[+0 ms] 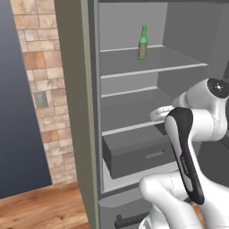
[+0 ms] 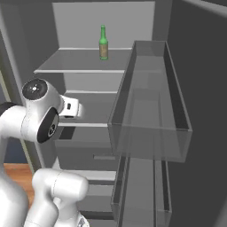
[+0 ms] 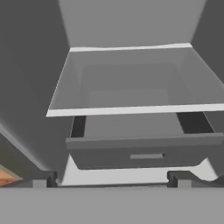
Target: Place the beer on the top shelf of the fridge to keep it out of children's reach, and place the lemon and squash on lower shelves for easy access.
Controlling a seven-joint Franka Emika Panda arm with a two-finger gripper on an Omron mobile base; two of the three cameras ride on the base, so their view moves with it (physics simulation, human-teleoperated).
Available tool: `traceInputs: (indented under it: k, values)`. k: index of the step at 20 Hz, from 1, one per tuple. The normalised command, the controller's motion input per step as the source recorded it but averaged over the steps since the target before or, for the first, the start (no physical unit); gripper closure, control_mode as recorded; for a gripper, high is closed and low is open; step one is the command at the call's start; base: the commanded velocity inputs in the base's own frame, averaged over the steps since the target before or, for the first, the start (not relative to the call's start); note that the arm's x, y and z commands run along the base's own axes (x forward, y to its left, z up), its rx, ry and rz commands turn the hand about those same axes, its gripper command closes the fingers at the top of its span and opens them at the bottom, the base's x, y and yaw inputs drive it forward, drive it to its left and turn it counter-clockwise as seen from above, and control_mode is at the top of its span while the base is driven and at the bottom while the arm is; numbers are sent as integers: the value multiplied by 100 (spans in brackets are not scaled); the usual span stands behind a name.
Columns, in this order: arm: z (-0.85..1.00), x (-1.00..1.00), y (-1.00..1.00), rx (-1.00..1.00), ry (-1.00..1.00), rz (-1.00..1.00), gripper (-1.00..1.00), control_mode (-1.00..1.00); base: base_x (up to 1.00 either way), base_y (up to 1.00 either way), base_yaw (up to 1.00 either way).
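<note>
- One of three items looked done: the slim green glass beer bottle with tan label [image 1: 142, 42] stood upright on the thin grey top shelf [image 1: 179, 58] of the tall grey fridge [image 1: 129, 13], toward the back, well clear of the pale front edge.
- My two-finger claw [image 3: 112, 177] was spread wide and empty, nothing between the dark tips in the hand view.
- My claw pointed into the fridge at the lower grey shelves [image 3: 131, 78], which were bare, with the dark grey drawer with recessed slot handle [image 3: 146, 151] just below them.
- Small bright yellow lemon and lumpy orange-yellow squash: could not find either in these frames, so I could not tell where they lay.
- Judged step in hand: pulling back from the fridge to go fetch the lemon or squash.
- To do it well: back the hand straight out and level, keeping clear of the shelf edges and of the clear grey door bin [image 2: 150, 115] on the open door at my right.
- Leave the bottle alone; keep the jaws wide for the next round fruit.
- Risk: elbow swinging into the door bin while turning away.
</note>
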Motion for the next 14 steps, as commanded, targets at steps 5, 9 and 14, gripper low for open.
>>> traceInputs:
  k: [5, 9, 14]
  values:
    - [0, -6, 0, 0, 0, -1, -100, -100, 0, 0, 0]
    - [0, 0, 0, 0, 0, 0, -100, 100, -74, -2, -13]
    - [0, 0, 0, 0, 0, 0, -100, 100, -100, -2, -22]
